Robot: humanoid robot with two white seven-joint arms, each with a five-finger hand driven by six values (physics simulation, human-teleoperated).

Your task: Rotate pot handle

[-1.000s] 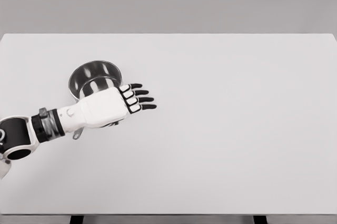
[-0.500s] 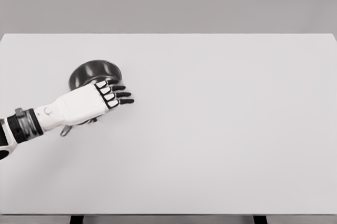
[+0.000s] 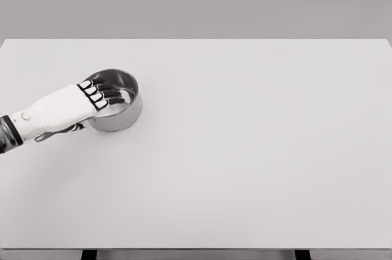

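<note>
Head view: left hand (image 3: 64, 108) now farther back over pot (image 3: 120, 113)

The white left arm enters from the lower left edge, forearm angled up and to the right. Its white left robot hand (image 3: 73, 108) lies back-up, the four black-tipped fingers (image 3: 105, 94) extended, slightly spread, gripping nothing.

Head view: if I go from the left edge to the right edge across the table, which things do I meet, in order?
Left hand, reaching in from the left edge → pot, with the dark fingers over its opening → then only bare table up to the right edge.
</note>
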